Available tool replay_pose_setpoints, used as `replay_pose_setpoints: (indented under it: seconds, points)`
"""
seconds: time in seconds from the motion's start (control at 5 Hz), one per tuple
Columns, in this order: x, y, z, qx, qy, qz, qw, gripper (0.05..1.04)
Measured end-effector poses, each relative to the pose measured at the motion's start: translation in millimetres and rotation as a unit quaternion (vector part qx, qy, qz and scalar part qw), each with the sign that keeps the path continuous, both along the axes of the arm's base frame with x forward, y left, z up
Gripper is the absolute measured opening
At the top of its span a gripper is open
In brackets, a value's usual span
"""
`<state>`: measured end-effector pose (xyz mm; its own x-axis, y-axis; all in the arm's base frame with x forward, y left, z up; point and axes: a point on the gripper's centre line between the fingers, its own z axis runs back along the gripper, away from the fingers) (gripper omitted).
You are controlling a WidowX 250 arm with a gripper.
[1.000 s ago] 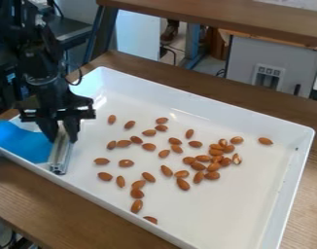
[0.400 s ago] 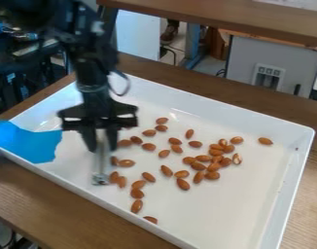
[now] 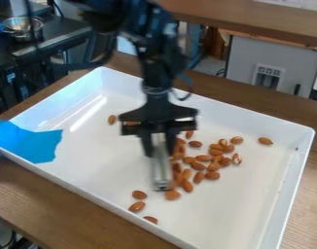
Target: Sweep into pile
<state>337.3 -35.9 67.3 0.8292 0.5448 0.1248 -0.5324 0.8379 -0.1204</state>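
Observation:
My black gripper (image 3: 159,142) hangs over the middle of the white tray, shut on a silvery metal bar (image 3: 161,168) whose lower end is down at the tray floor. Almonds press against the bar's right side. More almonds (image 3: 214,167) lie clustered to the right of it, with a single almond (image 3: 266,141) farther right. Several almonds (image 3: 137,206) lie at the lower left of the bar near the tray's front wall, and one almond (image 3: 112,119) is behind and to the left. The gripper hides part of the tray behind it.
The white tray (image 3: 295,175) has raised walls and stands on a wooden table (image 3: 63,206). Blue tape (image 3: 31,142) covers its left corner. A metal bowl (image 3: 22,27) stands on a dark surface at the upper left.
The gripper has moved right across the tray with the bar, from the left end to the middle. Almonds from the left side are now gathered against the bar's right side.

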Motion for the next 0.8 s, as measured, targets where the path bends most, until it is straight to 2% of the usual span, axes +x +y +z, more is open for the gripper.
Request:
replay_pose_setpoints:
  seconds: [0.4,0.6,0.8]
  points:
    - [41.0,-71.4,0.2,-0.014,-0.021,0.012,0.9996,0.354]
    - [51.8,-102.9,3.6,-0.020,-0.030,0.005,0.9993,0.354]
    - [57.2,-110.6,19.1,-0.041,-0.032,0.017,0.9985,0.354]
